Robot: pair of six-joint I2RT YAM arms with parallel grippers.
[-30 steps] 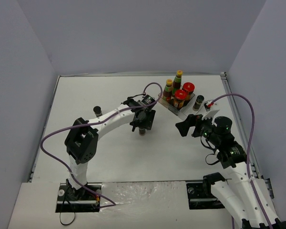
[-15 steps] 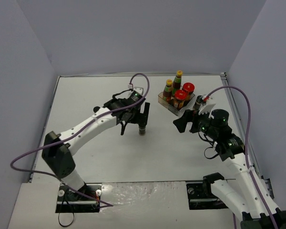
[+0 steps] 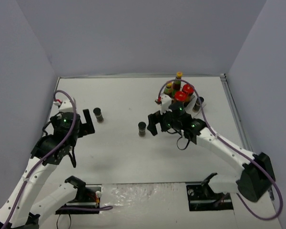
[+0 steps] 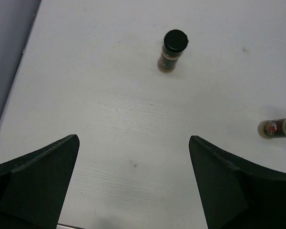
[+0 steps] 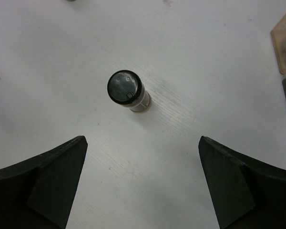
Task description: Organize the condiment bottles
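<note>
Facing the centre shaker (image 5: 127, 89), the right gripper (image 5: 142, 143) is hanging with jaws apart. The left gripper (image 4: 134, 140) is doing likewise near the left shaker (image 4: 173, 47).

The top camera looks steeply down from high behind the arm bases (image 3: 81, 193), far enough back to take in the whole worktop (image 3: 119, 95). The left wrist camera sits high, facing down and forward past the left hand (image 4: 133, 140), with the left shaker (image 4: 173, 50) ahead. The right wrist camera hangs closer, almost straight over the middle shaker (image 5: 128, 90), framed by the right hand (image 5: 142, 140). That middle shaker also touches the left wrist view's right edge, so all three views share it.
</note>
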